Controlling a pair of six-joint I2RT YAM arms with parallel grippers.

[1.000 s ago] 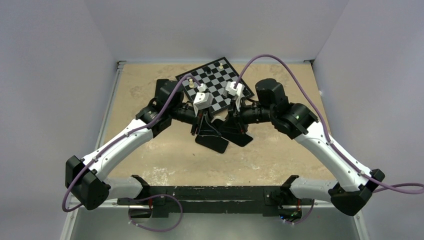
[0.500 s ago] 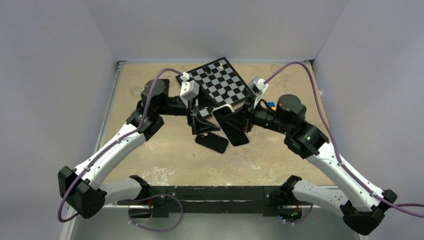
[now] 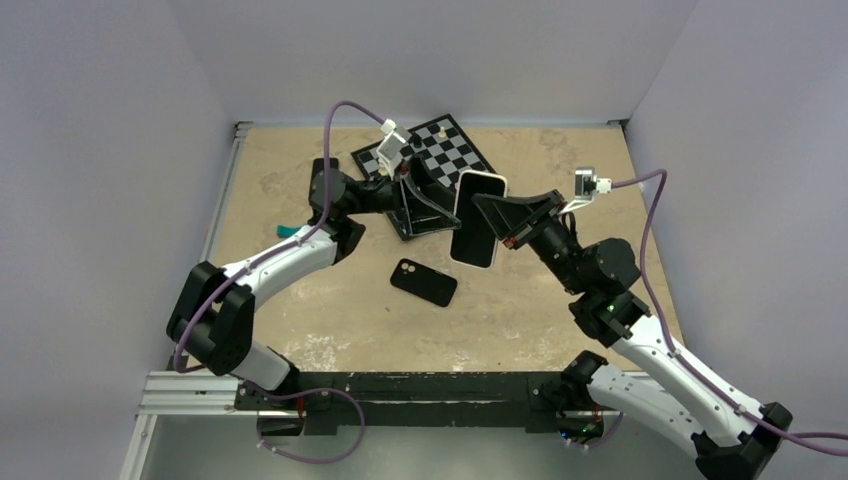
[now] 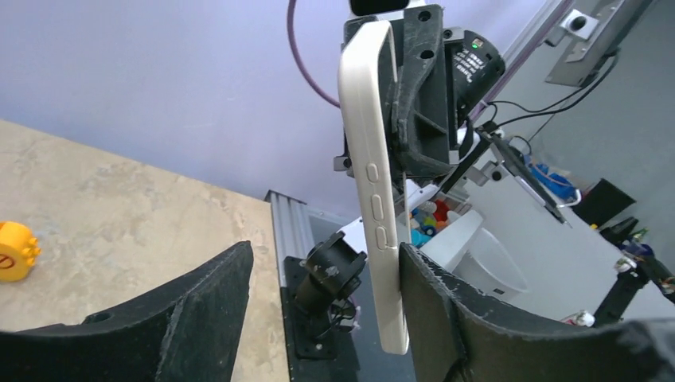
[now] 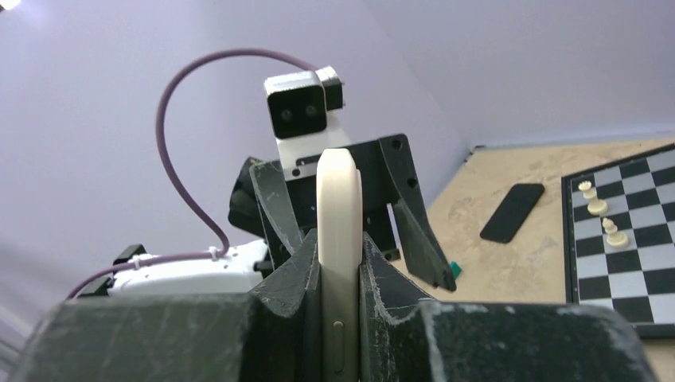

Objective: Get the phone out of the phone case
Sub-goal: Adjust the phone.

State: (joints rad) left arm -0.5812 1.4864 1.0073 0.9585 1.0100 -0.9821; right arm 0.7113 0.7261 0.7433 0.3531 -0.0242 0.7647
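Top external view: phone (image 3: 474, 220) hangs above desk (image 3: 300, 170), pinched in right gripper (image 5: 341, 259); phone case (image 3: 423, 282) lies empty below.
Left gripper (image 4: 325, 255) gapes, empty. Handset likely rigid, slick, breakable: best held across its flat faces.
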